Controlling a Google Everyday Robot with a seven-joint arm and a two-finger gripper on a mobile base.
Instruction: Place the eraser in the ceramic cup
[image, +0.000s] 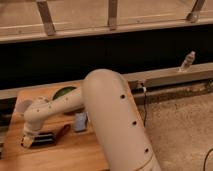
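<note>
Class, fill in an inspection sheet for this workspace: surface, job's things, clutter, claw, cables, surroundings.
Surface: wooden table, objects on its left part.
Job's things: eraser lying flat on the table; ceramic cup partly visible at the table's left edge.
Clutter: green bowl, blue-grey pad, slim red object.
Claw: claw shut at the eraser's left end, apparently gripping it.
Cables: dark cable beside the table's right edge.
Surroundings: bottle on a ledge; speckled floor.
</note>
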